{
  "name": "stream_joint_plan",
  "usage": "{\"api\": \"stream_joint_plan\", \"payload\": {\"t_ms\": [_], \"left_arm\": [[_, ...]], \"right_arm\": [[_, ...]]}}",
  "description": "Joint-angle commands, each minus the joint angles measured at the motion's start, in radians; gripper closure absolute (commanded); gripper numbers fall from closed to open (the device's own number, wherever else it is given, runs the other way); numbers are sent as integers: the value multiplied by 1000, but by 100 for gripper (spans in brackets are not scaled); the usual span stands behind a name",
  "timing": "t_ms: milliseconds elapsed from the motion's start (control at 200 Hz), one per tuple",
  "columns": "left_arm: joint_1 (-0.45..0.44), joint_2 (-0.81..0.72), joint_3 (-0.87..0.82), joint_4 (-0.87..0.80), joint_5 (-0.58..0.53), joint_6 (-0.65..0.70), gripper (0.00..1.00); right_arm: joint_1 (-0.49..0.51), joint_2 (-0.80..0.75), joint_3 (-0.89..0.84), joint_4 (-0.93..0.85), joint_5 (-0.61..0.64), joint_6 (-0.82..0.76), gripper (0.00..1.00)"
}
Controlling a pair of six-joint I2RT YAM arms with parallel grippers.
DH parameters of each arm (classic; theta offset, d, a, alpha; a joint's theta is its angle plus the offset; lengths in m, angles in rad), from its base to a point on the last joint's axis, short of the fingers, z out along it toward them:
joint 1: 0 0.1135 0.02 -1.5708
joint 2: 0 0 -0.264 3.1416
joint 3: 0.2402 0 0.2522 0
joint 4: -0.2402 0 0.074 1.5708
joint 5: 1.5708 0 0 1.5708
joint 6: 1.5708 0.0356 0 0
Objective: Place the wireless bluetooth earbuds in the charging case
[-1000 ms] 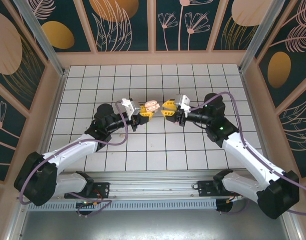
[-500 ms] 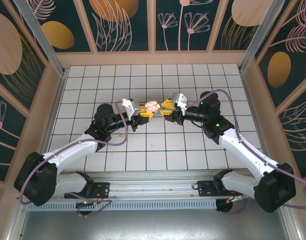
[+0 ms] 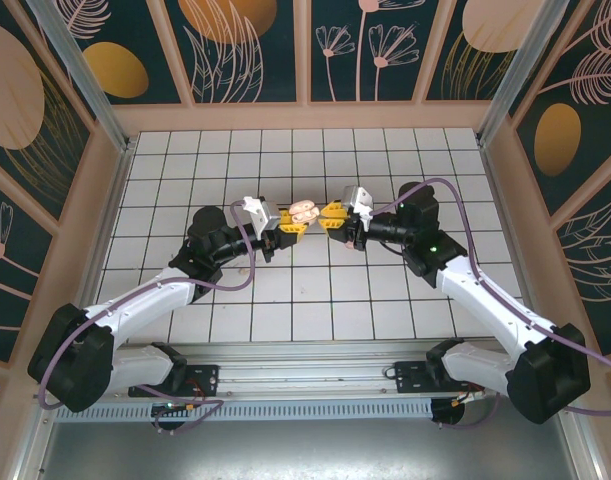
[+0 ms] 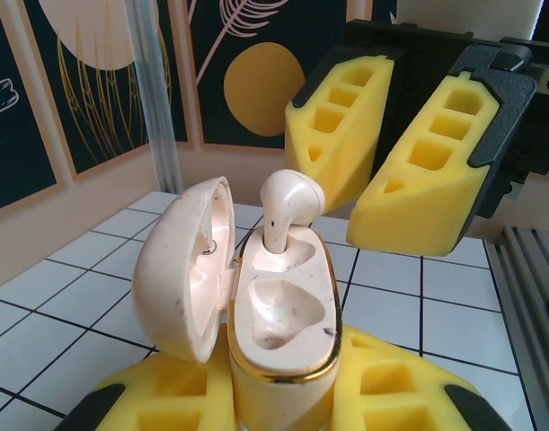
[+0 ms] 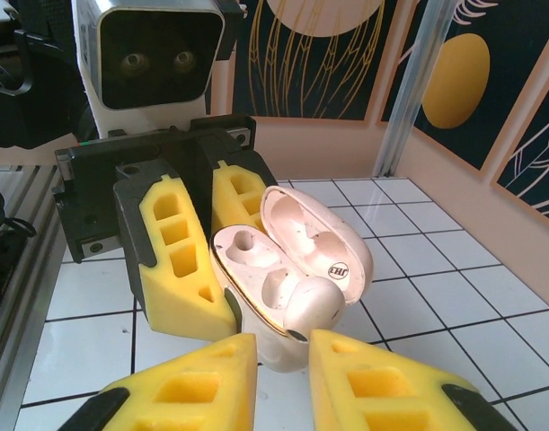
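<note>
right fingers [image 3: 335,212] shifted left since earlier frame, closer to charging case [image 3: 304,211], now just beside it. left fingers [image 3: 287,229] clamp case base, lid [image 4: 184,269] open, case held above tiled worktop [image 3: 285,310]. one earbud [image 4: 290,199] stands in slot nearer right fingers, stem in, head sticking up. other slot empty. right fingers narrowly parted, gripping nothing, tips just behind bud.

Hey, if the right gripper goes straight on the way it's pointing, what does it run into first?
Most likely the earbud seated in the open charging case, which the left gripper holds. Its rounded head sits just ahead of the finger gap of the right gripper, though depth is unclear.
</note>
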Motion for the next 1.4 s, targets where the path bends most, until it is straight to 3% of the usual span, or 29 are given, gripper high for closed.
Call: {"api": "stream_joint_plan", "payload": {"t_ms": [0,836,1066,1396], "left_arm": [[-5,-19,31,23,9,15,85],[-5,-22,27,13,2,20,85],[-5,-25,29,3,1,29,86],[-4,-34,24,-7,-10,31,85]], "right_arm": [[19,6,40,30,-32,-1,78],[67,44,90,-10,-14,-25,80],[89,52,131,-120,7,-77,78],[85,-6,109,-101,20,-40,74]]}}
